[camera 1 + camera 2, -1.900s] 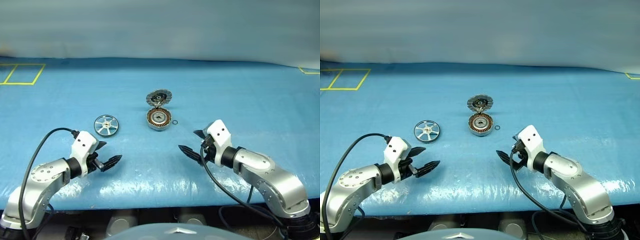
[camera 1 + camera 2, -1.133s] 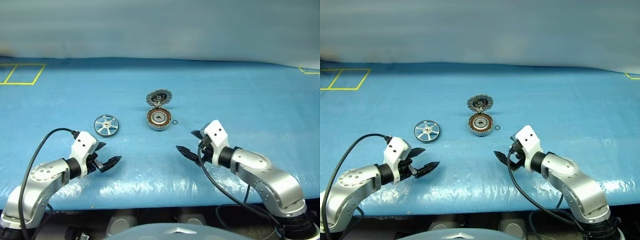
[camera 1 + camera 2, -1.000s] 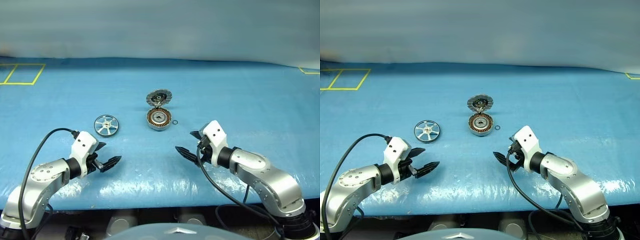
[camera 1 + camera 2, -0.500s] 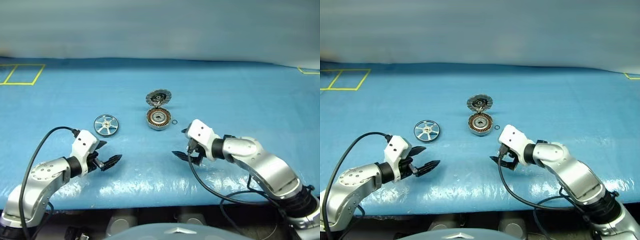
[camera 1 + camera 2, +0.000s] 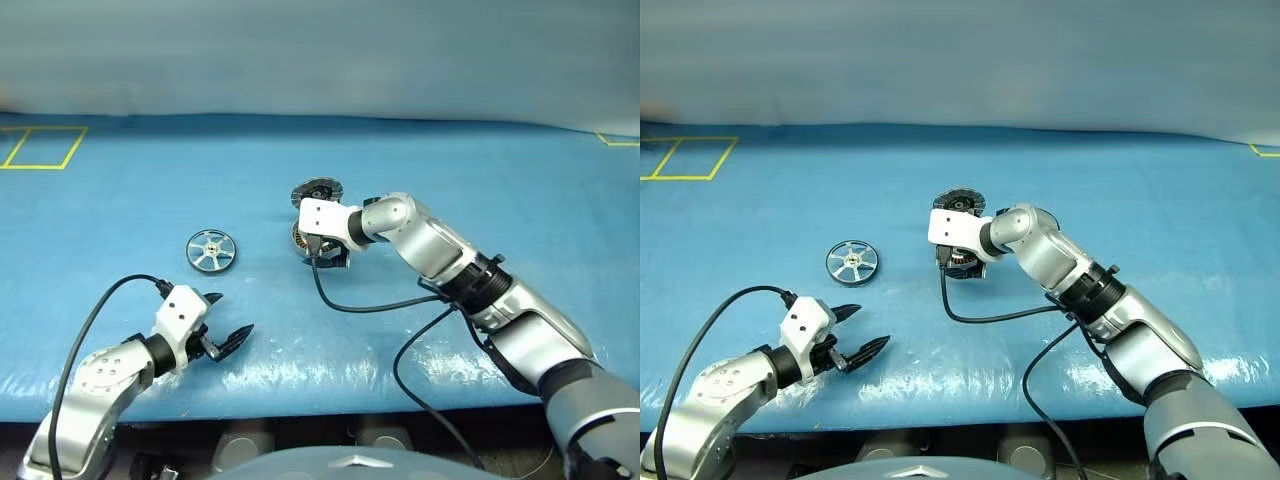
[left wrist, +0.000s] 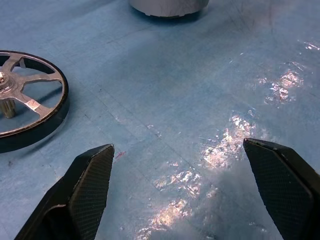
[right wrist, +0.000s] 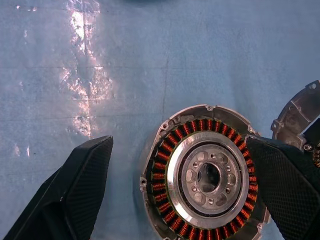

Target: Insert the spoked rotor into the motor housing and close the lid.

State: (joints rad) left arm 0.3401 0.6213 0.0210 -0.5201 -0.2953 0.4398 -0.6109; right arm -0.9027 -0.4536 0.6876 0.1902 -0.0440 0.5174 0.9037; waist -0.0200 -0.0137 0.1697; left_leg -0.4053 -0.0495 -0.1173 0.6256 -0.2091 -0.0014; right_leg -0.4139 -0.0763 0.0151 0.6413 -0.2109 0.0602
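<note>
Hovering over the housing [image 7: 207, 177], the right gripper [image 7: 190, 190] is spread wide; the left gripper [image 6: 185, 195], also spread, sits near the rotor [image 5: 211, 250].

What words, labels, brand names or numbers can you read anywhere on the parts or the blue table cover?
None: no readable text on the silver spoked rotor, the copper-wound grey motor housing or its round hinged lid.
The yellow tape lines on the blue table cover form a rectangle, not writing.

A blue sheet [image 5: 520, 190] covers the table, glossy with light glare along the lower frame. Yellow tape outlines [image 5: 42, 147] mark the upper left. A pale backdrop [image 5: 320, 55] spans the top.
</note>
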